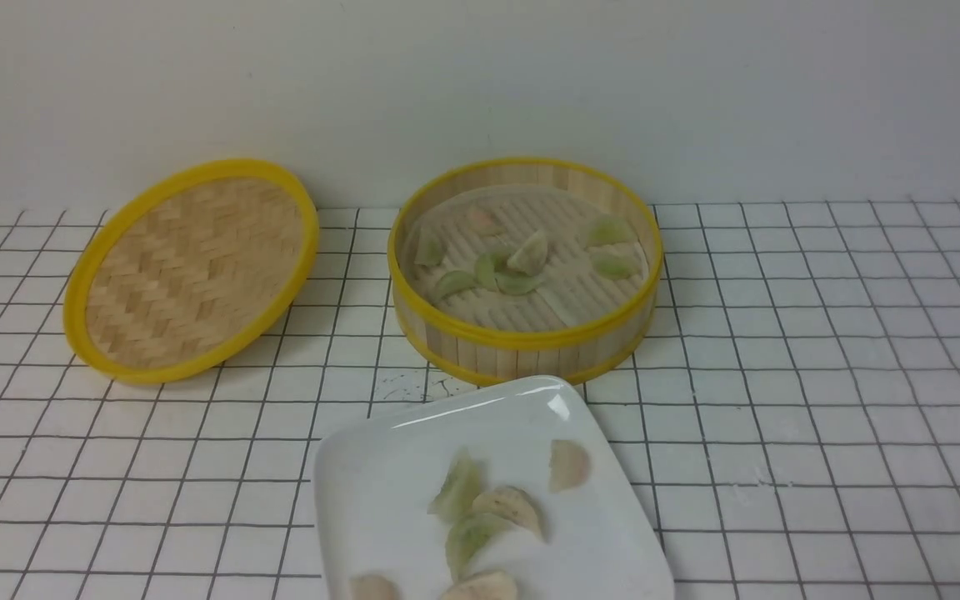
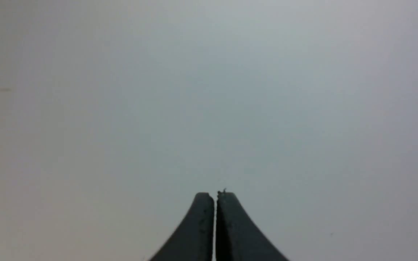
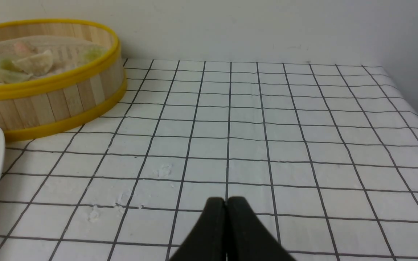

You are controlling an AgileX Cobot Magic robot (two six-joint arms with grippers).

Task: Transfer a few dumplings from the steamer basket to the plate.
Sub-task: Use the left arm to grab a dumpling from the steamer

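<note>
1. Several dumplings [image 1: 480,517] lie on the plate [image 1: 413,450], and more sit in the steamer basket [image 1: 522,337] just behind it.
2. Both grippers are pressed closed on nothing. The left gripper [image 2: 215,195] faces blank grey, and the right gripper [image 3: 226,201] looks over the gridded cloth [image 3: 303,145].
3. Risk: the green ones in the basket crowd together, so a pinch may catch two or squash one.
4. The basket's upright wall blocks any sideways reach. The woven lid [image 1: 188,267] sits apart on the left, out of the way.

Dk grey left gripper [image 2: 215,195], blk right gripper [image 3: 226,200], both tapered
</note>
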